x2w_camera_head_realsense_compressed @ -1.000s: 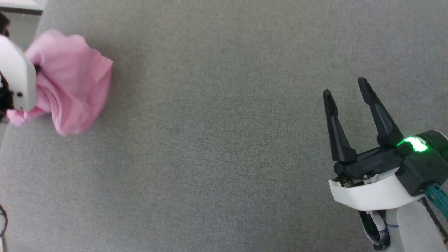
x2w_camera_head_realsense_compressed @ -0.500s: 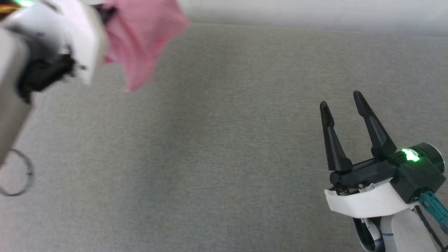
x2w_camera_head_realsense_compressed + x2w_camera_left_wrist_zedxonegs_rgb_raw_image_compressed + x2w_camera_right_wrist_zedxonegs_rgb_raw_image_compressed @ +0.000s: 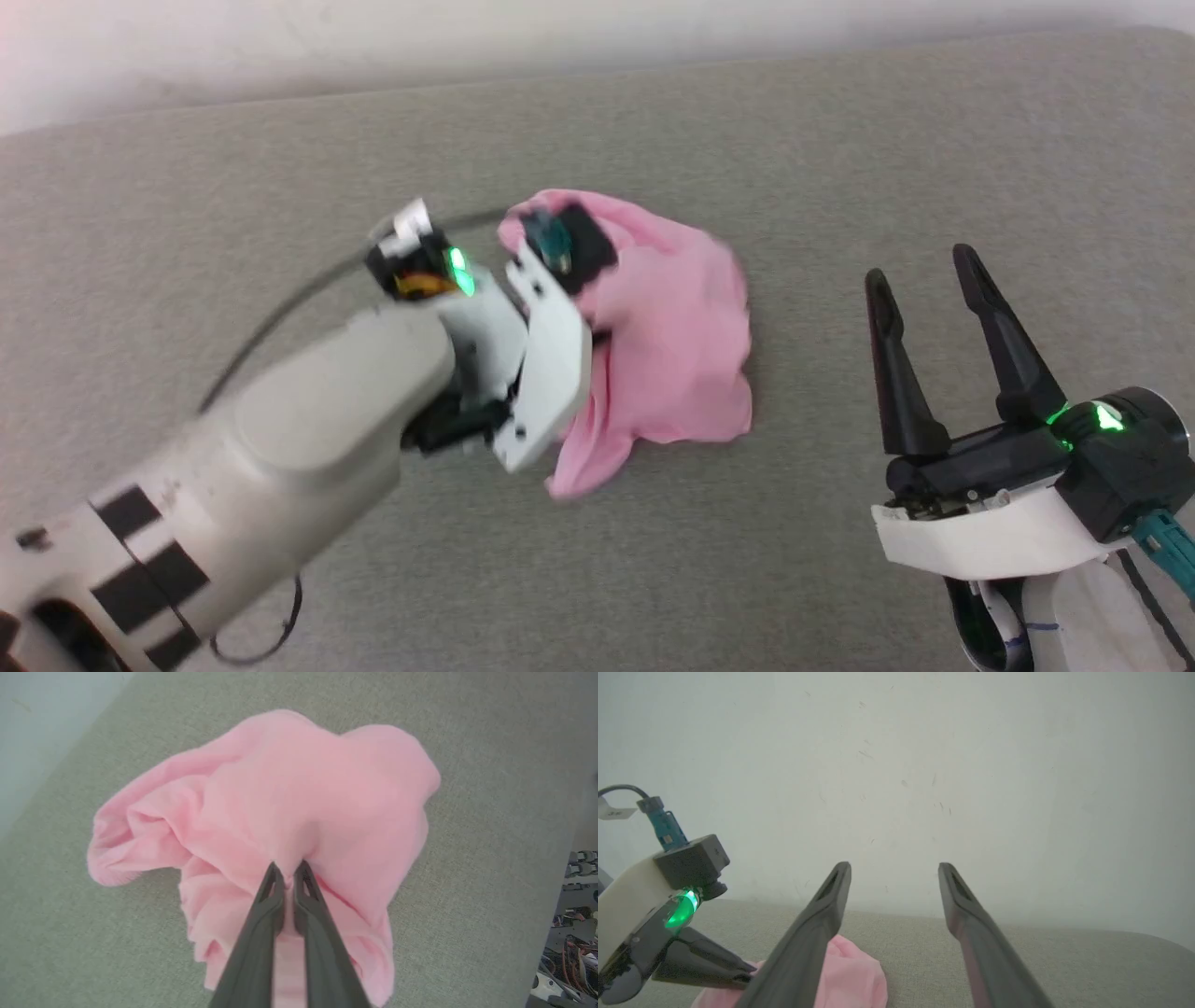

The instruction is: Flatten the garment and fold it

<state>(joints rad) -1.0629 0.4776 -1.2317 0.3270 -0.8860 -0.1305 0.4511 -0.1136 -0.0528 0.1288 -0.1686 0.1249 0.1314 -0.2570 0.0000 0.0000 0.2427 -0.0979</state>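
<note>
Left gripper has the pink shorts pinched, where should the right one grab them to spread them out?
Probably the loose edge of the shorts nearest the right gripper, fingers open, coming from the robot's right. The left gripper pinches the bunched middle, so that edge is free to pull outward.

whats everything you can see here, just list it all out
shorts: 1, light pink, bunched up in the middle of the surface, not spread flat
surface: 1, grey woven fabric, under everything
wall: 1, pale off-white, behind the far edge of the surface
cables and gear: a cluster, count unclear, dark and mixed colours, past the surface edge at the lower right of the left wrist view
left gripper: 1, dark fingers on a white arm, jaws shut on a pinch of the shorts
right gripper: 1, dark fingers on a white wrist with a green light, jaws open and holding nothing, to the right of the shorts and apart from them
</note>
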